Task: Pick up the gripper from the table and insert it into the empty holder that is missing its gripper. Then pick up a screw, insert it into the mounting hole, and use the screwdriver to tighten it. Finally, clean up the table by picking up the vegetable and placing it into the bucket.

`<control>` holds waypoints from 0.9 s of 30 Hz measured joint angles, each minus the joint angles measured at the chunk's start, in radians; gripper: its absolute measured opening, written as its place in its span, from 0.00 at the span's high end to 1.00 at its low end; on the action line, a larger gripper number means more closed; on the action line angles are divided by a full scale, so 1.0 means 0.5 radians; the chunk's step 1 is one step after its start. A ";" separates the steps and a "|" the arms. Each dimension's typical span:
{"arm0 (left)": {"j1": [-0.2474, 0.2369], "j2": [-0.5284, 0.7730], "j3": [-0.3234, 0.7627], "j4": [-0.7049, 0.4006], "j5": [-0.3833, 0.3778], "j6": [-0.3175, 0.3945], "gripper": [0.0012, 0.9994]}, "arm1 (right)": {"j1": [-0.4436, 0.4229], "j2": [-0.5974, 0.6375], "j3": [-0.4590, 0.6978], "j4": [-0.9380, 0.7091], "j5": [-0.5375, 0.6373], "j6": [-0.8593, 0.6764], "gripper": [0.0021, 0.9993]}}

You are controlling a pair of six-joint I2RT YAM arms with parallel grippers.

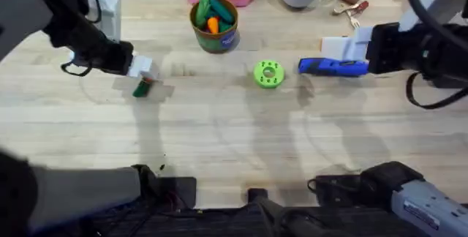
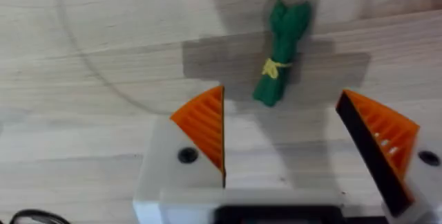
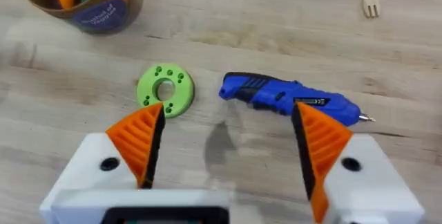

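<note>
Beneath open left gripper [image 2: 280, 144] — vegetable [image 2: 280, 51], untouched.

The left arm reaches out over the left side of the table, its gripper [image 1: 140, 72] pointing down toward the wood with the orange-padded fingers [image 2: 204, 122] spread wide apart and nothing between them. The right arm comes in from the right, held well above the table and stretched toward the middle; its gripper [image 3: 228, 137] is likewise spread wide and holding nothing.
</note>
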 joint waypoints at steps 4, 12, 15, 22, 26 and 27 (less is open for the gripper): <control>0.015 0.211 0.000 0.103 -0.010 0.087 0.01 | 0.000 0.000 0.000 0.000 0.000 0.000 0.01; 0.013 0.468 0.001 0.157 -0.010 0.156 0.12 | 0.000 0.000 0.000 0.000 0.000 0.000 0.01; 0.012 0.501 0.021 0.160 0.007 0.170 0.45 | 0.000 0.000 0.000 0.000 0.000 -0.002 0.01; 0.004 0.513 0.034 0.167 0.012 0.185 0.98 | 0.000 0.000 0.000 0.001 0.001 -0.011 0.01; 0.005 0.514 0.041 0.161 0.021 0.182 0.98 | 0.000 0.000 0.000 0.000 0.001 -0.023 0.01; 0.005 0.514 0.047 0.153 0.035 0.176 0.98 | 0.000 0.000 0.000 0.001 0.001 -0.028 0.01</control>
